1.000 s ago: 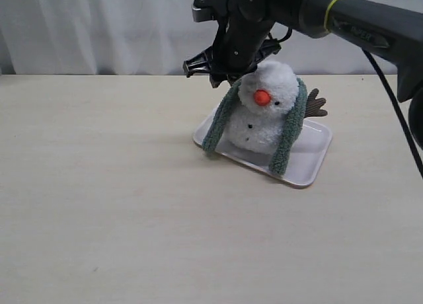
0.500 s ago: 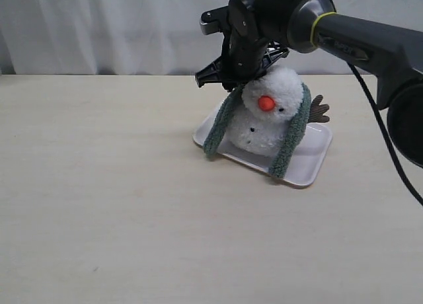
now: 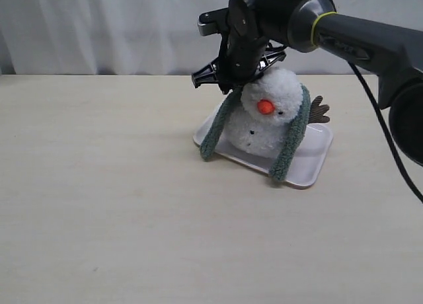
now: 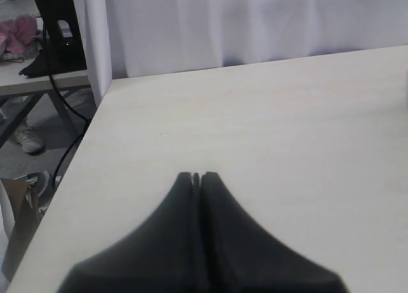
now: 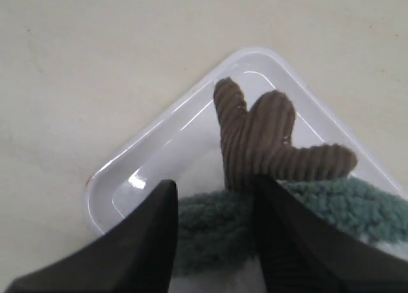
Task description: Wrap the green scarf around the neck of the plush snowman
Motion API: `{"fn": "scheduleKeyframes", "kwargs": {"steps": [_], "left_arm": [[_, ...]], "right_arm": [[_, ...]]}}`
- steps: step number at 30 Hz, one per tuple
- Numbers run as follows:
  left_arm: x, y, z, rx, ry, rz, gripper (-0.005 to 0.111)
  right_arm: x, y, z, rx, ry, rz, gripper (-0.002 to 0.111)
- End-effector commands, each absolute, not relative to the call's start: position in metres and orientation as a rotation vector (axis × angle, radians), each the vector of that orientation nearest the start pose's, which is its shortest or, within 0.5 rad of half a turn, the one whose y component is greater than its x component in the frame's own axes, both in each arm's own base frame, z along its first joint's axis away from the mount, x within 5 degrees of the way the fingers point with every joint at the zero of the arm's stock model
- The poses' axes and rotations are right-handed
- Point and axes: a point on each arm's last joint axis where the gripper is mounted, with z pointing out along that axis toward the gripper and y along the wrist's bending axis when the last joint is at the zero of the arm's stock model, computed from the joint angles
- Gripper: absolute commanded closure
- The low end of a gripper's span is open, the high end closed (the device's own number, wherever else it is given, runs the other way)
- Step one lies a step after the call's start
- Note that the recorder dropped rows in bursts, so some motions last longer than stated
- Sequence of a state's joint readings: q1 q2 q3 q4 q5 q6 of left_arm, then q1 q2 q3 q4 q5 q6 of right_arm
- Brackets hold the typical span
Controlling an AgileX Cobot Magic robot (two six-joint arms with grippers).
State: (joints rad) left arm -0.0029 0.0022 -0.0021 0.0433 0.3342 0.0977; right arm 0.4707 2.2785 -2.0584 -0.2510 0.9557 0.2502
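Pale wooden bench [image 3: 99, 205]. Right gripper [image 5: 215, 204] is pinching the dull grey-green ribbed knit scarf [image 5: 357, 204], with the fluffy white plush snowman [image 3: 261, 129] just beneath it. Judging it best to be drawing the slack slowly round the neck [image 3: 246, 116], keeping the toy upright.

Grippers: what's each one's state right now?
Left gripper: closed, holding nothing.
Right gripper: closed on the green scarf.

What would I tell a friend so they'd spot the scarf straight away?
Find the white tray on the pale table; a fluffy white snowman sits in it. The scarf is the grey-green knit strip draped behind its head, one end hanging down each side, the only green thing there.
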Motion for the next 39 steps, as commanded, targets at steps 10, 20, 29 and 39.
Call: {"fn": "scheduleKeyframes", "kwargs": {"steps": [10,20,29,39], "left_arm": [[0.054,0.001,0.184,0.113,1.804,0.107,0.107],[0.054,0.001,0.184,0.113,1.804,0.107,0.107],[0.054,0.001,0.184,0.113,1.804,0.107,0.107],[0.054,0.001,0.184,0.113,1.804,0.107,0.107]], "right_arm": [[0.441,0.206,0.253,-0.454,2.65,-0.052,0.071],[0.42,0.215,0.298,-0.568,2.542,-0.032,0.076],[0.373,0.229,0.342,-0.657,2.357,-0.021,0.104],[0.288,0.179,0.388,-0.57,2.056,0.171,0.104]]}}
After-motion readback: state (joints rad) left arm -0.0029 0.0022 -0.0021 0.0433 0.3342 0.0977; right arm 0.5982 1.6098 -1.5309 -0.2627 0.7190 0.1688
